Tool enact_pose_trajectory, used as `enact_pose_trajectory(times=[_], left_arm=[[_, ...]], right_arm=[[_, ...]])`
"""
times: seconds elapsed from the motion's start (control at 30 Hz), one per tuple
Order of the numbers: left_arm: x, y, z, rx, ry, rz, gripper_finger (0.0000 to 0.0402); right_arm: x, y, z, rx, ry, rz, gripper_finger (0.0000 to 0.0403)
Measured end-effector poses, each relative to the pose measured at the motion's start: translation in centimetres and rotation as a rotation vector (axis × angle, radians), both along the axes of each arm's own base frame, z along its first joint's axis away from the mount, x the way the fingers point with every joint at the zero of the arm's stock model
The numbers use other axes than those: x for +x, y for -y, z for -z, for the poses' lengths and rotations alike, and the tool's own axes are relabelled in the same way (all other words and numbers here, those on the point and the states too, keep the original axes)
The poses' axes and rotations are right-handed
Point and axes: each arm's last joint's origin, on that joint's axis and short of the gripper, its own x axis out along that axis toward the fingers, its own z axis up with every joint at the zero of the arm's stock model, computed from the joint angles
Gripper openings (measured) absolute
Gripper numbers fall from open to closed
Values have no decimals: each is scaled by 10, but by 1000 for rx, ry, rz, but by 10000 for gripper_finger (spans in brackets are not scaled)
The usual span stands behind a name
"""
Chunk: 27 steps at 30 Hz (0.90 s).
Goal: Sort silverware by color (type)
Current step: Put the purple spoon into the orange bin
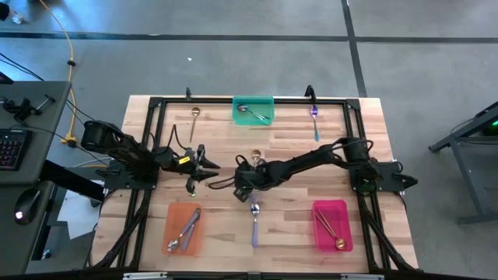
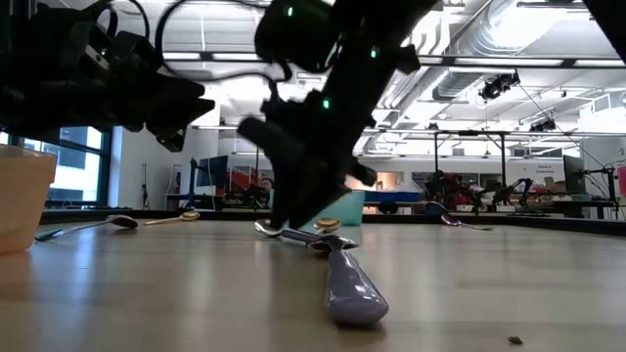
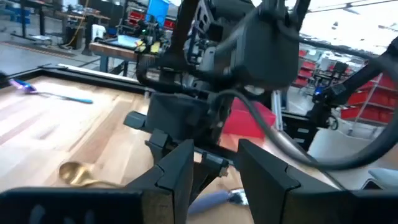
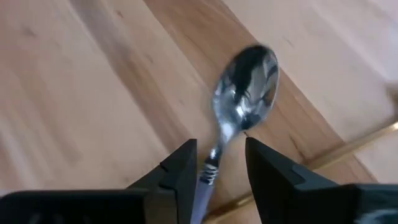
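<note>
Item, just behind the spoon nearest the low camera: silver spoon with a lilac-blue handle [image 2: 347,284], bowl under the right gripper [image 4: 221,163]. In the right wrist view the fingers [image 4: 180,171] stand apart, one on each side of the spoon's neck, bowl lying ahead of the tips; nothing is clamped yet.

Step in hand, as judged: pick-up of this spoon. To do it well, settle the tips fully to the table [image 1: 296,140] so they bracket the slim neck, close squarely across it, and lift straight. A gold spoon [image 1: 256,155] lies just beyond the gripper, its handle crossing close by the silver one; the closing fingers should catch only the one.

Left gripper [image 1: 201,165]: hovering just beside the right one, facing it, fingers apart, holding nothing.

Containers:
- Green tray [image 1: 254,110], far side from the grippers: silver spoons.
- Orange tray [image 1: 186,229], near edge on the left arm's side: lilac-handled cutlery.
- Pink tray [image 1: 332,225], near edge on the right arm's side: gold spoons.

Loose stock: a gold spoon [image 1: 195,117] beyond the left gripper; an iridescent purple-blue spoon [image 1: 314,120] beyond the right arm.
</note>
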Motion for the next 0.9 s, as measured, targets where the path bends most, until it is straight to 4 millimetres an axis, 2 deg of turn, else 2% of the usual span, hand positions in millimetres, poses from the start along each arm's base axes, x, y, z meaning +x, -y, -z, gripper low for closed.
enact_pose_trajectory(times=[0.17, 0.37, 0.63, 0.9], left_arm=[[1, 0, -1, -1, 5, -5, 117], [1, 0, 0, -2, -3, -5, 117], [1, 0, 2, -3, -31, -5, 117], [1, 0, 5, -2, -54, 5, 117]], right_arm=[[0, 4, 12, 16, -43, 18, 75], [2, 4, 13, -9, -49, -55, 11], [13, -6, 11, -54, 69, -187, 2], [14, -19, 10, -103, 111, -216, 1]])
